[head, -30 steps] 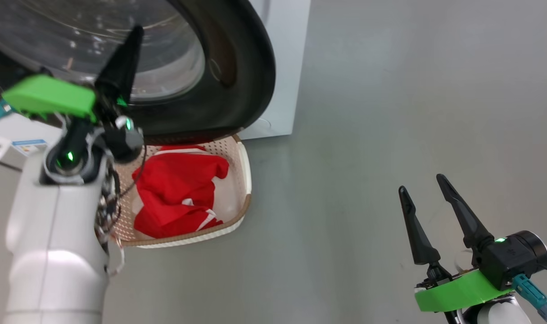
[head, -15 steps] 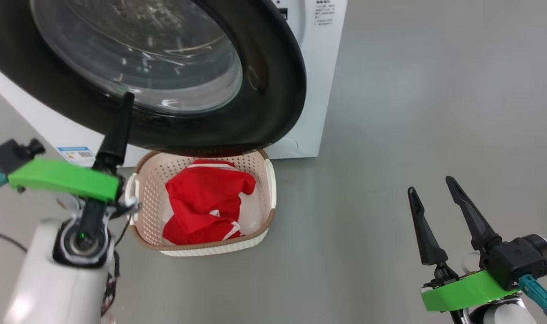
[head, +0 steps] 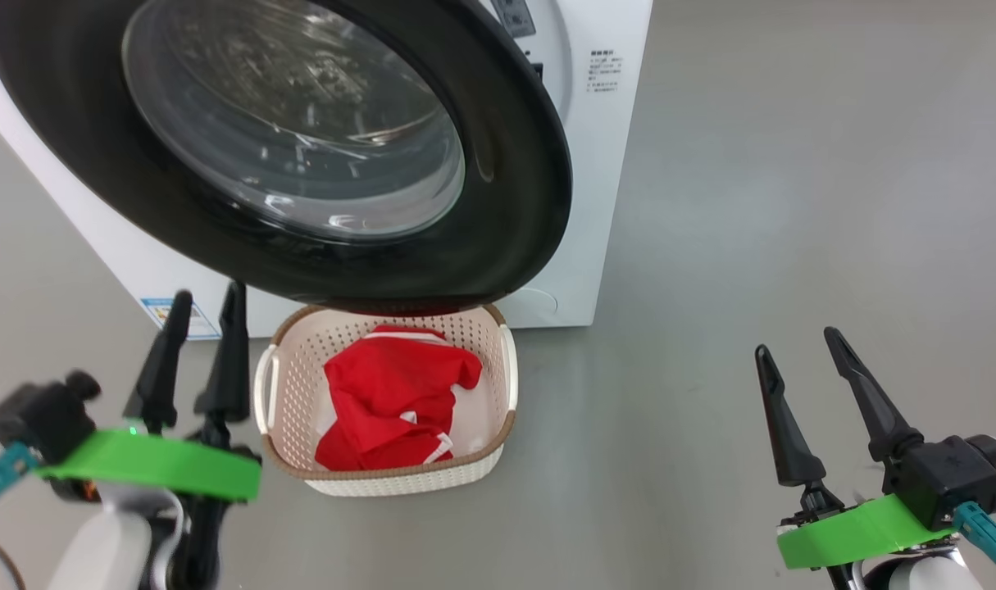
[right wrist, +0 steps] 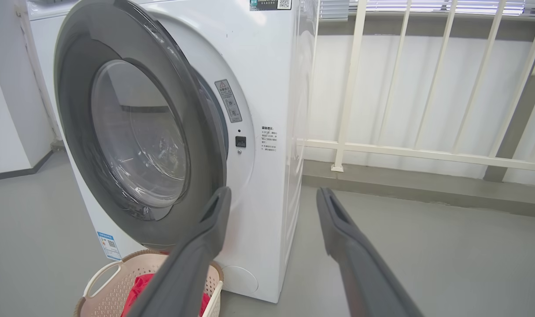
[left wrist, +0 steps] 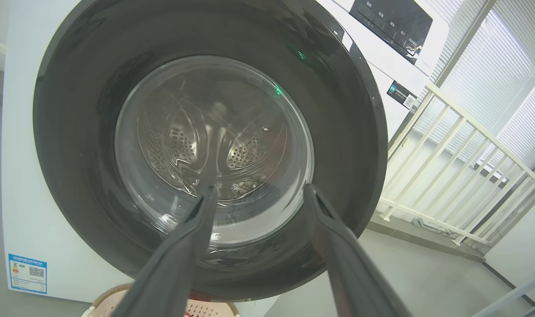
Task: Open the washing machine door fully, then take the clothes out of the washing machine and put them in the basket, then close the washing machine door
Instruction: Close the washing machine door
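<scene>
The washing machine [head: 608, 164] stands white and boxy ahead. Its door [head: 530, 188], with a black rim and a bulging glass window, hangs ajar, and the right wrist view shows the door [right wrist: 73, 110] with its right edge off the front panel. Below the door the cream basket [head: 387, 479] sits on the floor with the red clothes [head: 391, 393] inside. My left gripper [head: 206, 295] is open and empty at the lower left, beside the basket and apart from the door; the left gripper [left wrist: 259, 189] faces the glass. My right gripper [head: 795, 342] is open and empty over bare floor, lower right.
Grey floor [head: 752, 205] stretches to the right of the machine. A white railing [right wrist: 426, 149] and a window with blinds run behind and to the right of the washer. A blue label [head: 170, 315] is stuck low on the machine's front.
My left gripper has gone from shut to open and has drawn back from the door's rim. The head camera has shifted. The right gripper holds its pose.
</scene>
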`<state>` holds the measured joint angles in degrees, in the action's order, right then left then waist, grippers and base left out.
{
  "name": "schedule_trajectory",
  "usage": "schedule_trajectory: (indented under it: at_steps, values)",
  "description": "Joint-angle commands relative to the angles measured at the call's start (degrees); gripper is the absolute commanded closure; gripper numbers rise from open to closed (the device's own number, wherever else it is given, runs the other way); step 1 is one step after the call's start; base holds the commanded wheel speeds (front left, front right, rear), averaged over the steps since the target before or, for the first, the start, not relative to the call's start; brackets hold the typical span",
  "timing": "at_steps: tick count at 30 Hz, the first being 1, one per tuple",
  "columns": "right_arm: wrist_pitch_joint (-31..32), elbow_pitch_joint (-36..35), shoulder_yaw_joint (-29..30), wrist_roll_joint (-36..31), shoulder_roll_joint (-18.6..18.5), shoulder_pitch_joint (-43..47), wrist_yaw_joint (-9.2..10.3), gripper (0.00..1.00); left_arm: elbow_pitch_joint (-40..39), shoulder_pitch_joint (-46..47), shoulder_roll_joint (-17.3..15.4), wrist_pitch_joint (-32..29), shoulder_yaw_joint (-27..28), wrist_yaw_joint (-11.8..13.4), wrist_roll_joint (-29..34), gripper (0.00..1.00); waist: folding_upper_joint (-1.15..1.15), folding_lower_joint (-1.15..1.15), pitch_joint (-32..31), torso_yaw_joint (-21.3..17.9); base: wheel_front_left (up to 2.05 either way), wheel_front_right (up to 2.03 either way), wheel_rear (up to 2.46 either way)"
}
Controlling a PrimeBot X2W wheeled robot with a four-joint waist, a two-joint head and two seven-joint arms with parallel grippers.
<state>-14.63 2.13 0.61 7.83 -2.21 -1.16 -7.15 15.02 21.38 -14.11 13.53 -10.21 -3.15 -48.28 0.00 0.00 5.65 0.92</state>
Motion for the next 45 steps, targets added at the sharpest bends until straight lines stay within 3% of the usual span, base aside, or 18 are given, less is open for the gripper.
schedule_trajectory:
  at_steps: [1,8,18,31,45]
  values:
    - [-0.37,-1.18,-1.31,0.66,-0.66,0.18,-0.34,0.00,-2.88,-1.21,-2.46,0.88,1.54,1.20,3.12,0.00,0.00,0.00,-1.17,0.34,0.00,0.00,0.00]
    - [-0.37,-1.79,-0.26,0.64,-0.66,2.15,-0.34,0.00,-11.11,-7.82,-2.46,1.43,3.81,3.80,14.62,0.00,0.00,0.00,-2.84,1.33,0.00,0.00,0.00]
    - [-0.37,-2.52,0.36,0.81,-0.66,4.81,-0.34,0.00,-17.25,-16.63,1.19,1.46,8.94,2.46,27.13,0.00,0.00,0.00,-3.89,2.12,0.00,0.00,0.00]
    - [-0.37,-4.24,1.83,1.64,-0.66,7.61,-0.34,0.00,-20.48,-23.63,7.57,1.46,13.78,0.51,33.34,0.00,0.00,0.00,-4.81,2.50,0.00,0.00,0.00]
    - [-0.37,-5.15,1.97,1.51,-0.66,8.78,-0.34,0.00,-18.17,-25.16,9.38,1.47,14.12,-1.24,37.59,0.00,0.00,0.00,-5.62,2.55,0.00,0.00,0.00]
